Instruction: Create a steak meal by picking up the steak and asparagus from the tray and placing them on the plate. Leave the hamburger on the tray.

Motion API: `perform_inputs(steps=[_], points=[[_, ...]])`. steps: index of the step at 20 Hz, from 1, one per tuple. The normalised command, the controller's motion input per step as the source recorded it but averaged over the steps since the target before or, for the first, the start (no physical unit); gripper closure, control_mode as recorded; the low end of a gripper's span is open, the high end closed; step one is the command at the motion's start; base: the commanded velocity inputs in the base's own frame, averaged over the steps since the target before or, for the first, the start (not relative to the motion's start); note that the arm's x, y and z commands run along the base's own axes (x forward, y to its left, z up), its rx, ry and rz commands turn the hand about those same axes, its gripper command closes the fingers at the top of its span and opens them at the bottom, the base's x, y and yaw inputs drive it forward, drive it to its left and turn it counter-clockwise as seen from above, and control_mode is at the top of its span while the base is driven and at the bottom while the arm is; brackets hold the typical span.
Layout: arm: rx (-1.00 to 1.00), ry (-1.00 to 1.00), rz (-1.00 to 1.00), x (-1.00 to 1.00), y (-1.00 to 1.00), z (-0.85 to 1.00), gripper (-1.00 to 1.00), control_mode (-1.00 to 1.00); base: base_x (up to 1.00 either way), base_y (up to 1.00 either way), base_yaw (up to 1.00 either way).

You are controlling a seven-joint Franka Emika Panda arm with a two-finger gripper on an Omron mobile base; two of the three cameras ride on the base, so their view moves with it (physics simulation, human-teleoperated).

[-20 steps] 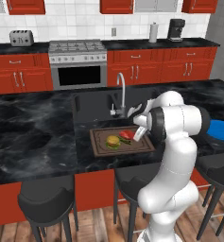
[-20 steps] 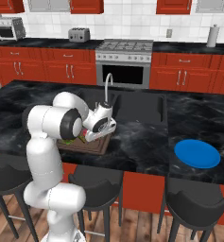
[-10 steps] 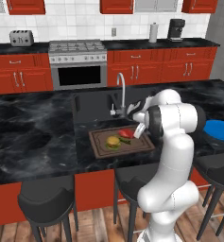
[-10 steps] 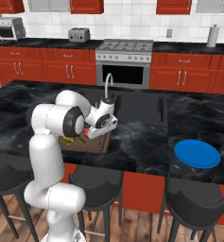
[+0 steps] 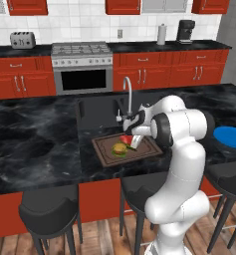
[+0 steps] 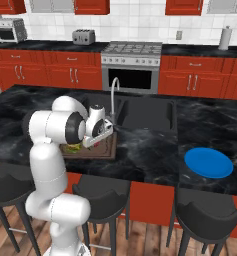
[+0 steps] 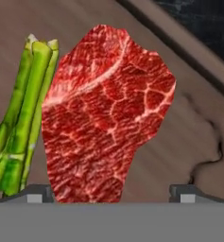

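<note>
Hovering low over the tray, the gripper is spreading wide open, holding nothing. Lying between its fingertips is the steak, with asparagus just beside it.

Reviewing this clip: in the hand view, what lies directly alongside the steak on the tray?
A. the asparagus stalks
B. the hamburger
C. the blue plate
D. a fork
A. In the hand view the green asparagus lies right against one edge of the red steak on the brown tray; the blue plate sits apart on the counter.
</note>
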Motion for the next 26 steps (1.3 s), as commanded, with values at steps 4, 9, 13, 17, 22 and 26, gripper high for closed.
perform_inputs(steps=[4, 9, 13, 17, 22, 26], points=[[-0.06, 0.00, 0.00, 0.00, 0.19, -0.11, 1.00, -1.00, 0.00, 0.00, 0.00], [-0.01, 0.00, 0.00, 0.00, 0.03, -0.05, 1.00, -1.00, 0.00, 0.00, 0.00], [0.01, -0.04, 0.00, -0.14, -0.17, 0.00, 1.00, -1.00, 0.00, 0.00, 0.00], [0.08, -0.15, 0.02, -0.31, -0.51, 0.25, 1.00, -1.00, 0.00, 0.00, 0.00], [0.09, -0.11, 0.00, -0.44, -0.58, 0.63, 1.00, -1.00, 0.00, 0.00, 0.00], [0.04, -0.01, 0.00, -0.56, -0.60, 0.78, 1.00, -1.00, 0.00, 0.00, 0.00]])
